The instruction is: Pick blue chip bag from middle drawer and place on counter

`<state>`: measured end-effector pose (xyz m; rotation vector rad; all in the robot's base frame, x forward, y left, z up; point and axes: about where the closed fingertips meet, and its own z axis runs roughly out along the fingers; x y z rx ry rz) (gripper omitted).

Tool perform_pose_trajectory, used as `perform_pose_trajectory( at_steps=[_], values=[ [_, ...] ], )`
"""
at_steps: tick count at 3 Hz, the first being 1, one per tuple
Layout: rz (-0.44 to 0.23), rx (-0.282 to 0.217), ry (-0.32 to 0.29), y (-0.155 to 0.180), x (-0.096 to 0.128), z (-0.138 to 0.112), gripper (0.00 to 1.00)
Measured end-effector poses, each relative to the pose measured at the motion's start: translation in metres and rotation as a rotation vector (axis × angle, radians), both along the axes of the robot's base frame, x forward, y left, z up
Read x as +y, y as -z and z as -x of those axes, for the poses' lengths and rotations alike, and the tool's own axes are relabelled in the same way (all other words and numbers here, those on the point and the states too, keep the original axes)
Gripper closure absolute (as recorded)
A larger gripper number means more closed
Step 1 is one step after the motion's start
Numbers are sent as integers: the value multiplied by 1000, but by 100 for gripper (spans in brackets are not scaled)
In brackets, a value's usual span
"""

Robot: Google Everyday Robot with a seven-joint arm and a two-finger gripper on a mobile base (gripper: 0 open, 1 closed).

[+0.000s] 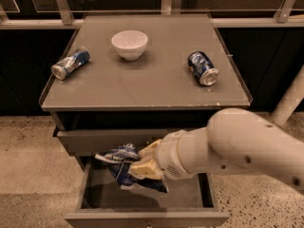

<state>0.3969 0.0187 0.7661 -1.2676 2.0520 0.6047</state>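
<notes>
The blue chip bag (pixel 118 159) is crumpled, dark blue with white patches, and hangs above the open middle drawer (pixel 187 194). My gripper (pixel 144 160) reaches in from the right on a thick white arm and is shut on the bag's right side, holding it clear of the drawer floor and level with the drawer front above. The bag's lower corner (pixel 151 184) droops over the drawer. The counter (pixel 156 84) is the grey-brown cabinet top above and behind the gripper.
On the counter stand a white bowl (pixel 129 43) at the back centre, a drink can (pixel 70 63) lying at the left and another can (pixel 203 68) lying at the right. A shut drawer front (pixel 99 140) sits just above the open drawer. Speckled floor surrounds the cabinet.
</notes>
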Motion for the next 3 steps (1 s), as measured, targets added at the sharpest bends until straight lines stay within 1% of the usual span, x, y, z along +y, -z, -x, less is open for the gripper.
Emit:
perform_pose_trajectory(
  at_steps=[1, 2, 3],
  values=[
    [-150, -40, 32, -45, -36, -8, 100],
    [-231, -159, -29, -81, -68, -26, 100],
    [-235, -309, -130, -123, -77, -49, 100]
  ],
)
